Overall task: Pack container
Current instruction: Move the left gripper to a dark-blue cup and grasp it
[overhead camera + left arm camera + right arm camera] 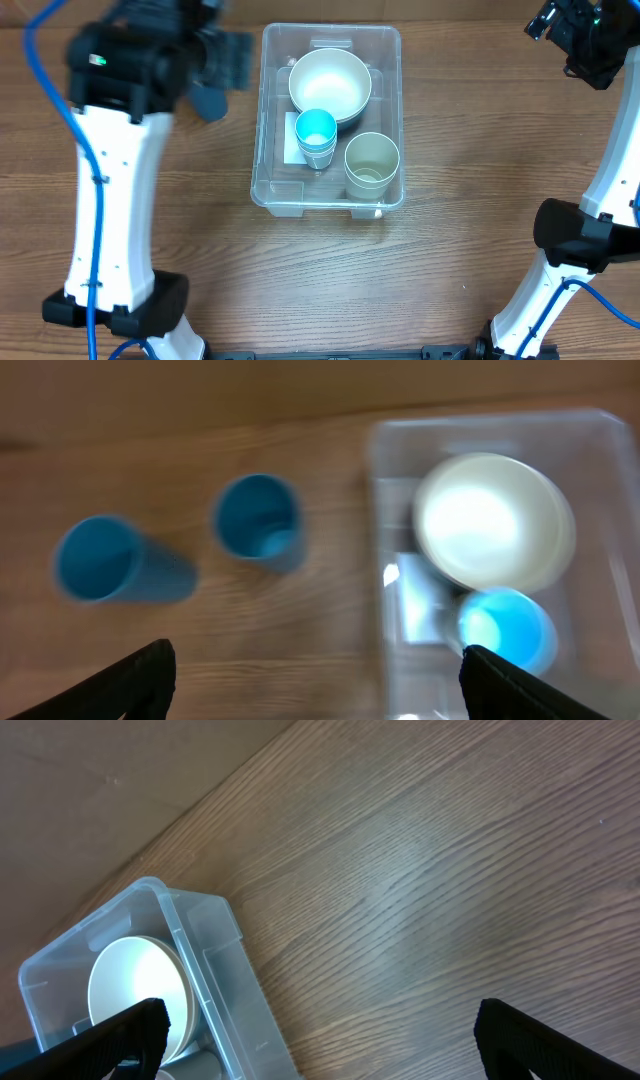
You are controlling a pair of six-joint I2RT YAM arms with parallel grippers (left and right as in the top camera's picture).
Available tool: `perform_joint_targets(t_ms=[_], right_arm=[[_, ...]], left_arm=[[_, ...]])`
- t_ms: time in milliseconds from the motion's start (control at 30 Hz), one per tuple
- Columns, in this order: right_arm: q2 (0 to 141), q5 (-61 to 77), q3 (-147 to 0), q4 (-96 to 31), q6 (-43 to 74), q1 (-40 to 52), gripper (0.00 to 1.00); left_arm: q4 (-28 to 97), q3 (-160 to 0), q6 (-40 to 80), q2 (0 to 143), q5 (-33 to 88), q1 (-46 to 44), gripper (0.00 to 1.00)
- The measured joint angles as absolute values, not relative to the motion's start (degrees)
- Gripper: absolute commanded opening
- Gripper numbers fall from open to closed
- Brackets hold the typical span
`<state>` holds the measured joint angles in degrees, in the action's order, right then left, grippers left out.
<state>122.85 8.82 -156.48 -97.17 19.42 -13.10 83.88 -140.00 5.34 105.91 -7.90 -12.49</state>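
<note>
Looking down through the left wrist camera, I see the left gripper [318,650] spread wide with nothing between its fingers, above two loose blue plastic cups [265,520] on the wooden table [200,420]. The large clear rectangular plastic container [262,130] sits mid-table just to their right. It already holds a round white bowl [330,82], a light-blue cup [316,128] and a cream cup [372,162]. The right gripper [322,1008] is just as wide and empty, well away over bare wood. My worry is the next pick. The left view is blurred, so I cannot judge whether each cup stands or lies, and a finger landing on a rim could send one rolling. The nearer cup is close to the container wall, so a wide approach could also shove the bin.
</note>
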Motion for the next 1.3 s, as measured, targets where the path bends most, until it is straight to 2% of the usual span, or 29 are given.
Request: perform_joint_targets(t_ms=[67, 167, 333, 467, 533, 567, 633, 667, 1033, 1200, 1300], right_arm=[[122.85, 8.82, -156.48, -97.17, 19.42, -13.08, 1.0], [122.85, 8.82, -156.48, -97.1, 19.42, -13.1, 1.0], [122.85, 8.8, -156.48, -97.14, 19.42, -13.1, 1.0], [122.85, 8.8, -156.48, -97.12, 19.44, -13.1, 1.0], [122.85, 8.8, -156.48, -97.12, 19.44, -13.1, 1.0], [122.85, 8.82, -156.48, -97.14, 19.44, -13.1, 1.0], [122.85, 8.82, -156.48, -97.14, 19.42, -13.08, 1.0], [122.85, 8.82, -156.48, -97.14, 19.42, -13.08, 1.0], [122.85, 8.8, -156.48, -97.14, 19.42, -13.08, 1.0], [122.85, 8.82, -156.48, -97.17, 19.44, -13.1, 1.0], [122.85, 8.8, -156.48, -97.12, 19.44, -13.1, 1.0]], left_arm=[[81.93, -139.81, 6.74, 108.75, -7.73, -6.72, 0.92], [79.24, -139.74, 6.13, 116.2, -5.39, -3.77, 0.92], [76.42, -138.76, 4.23, 130.45, -4.03, -3.7, 0.93], [73.93, -138.52, 4.01, 134.08, -3.62, -3.7, 0.9], [72.42, -138.5, 3.88, 134.08, -2.98, -3.7, 0.68], [72.34, -138.5, 3.68, 134.08, -2.5, -3.7, 0.47], [72.27, -138.45, 3.4, 134.1, -1.69, -3.7, 0.23], [72.29, -138.34, 3.07, 134.1, -1.58, -3.7, 0.05], [76.6, -138.85, 2.85, 134.15, -1.06, -3.77, 0.04], [86.21, -148.51, 2.98, 133.01, -1.06, -4.01, 0.04], [87.31, -151.26, 3.03, 127.37, -1.06, -5.63, 0.04]])
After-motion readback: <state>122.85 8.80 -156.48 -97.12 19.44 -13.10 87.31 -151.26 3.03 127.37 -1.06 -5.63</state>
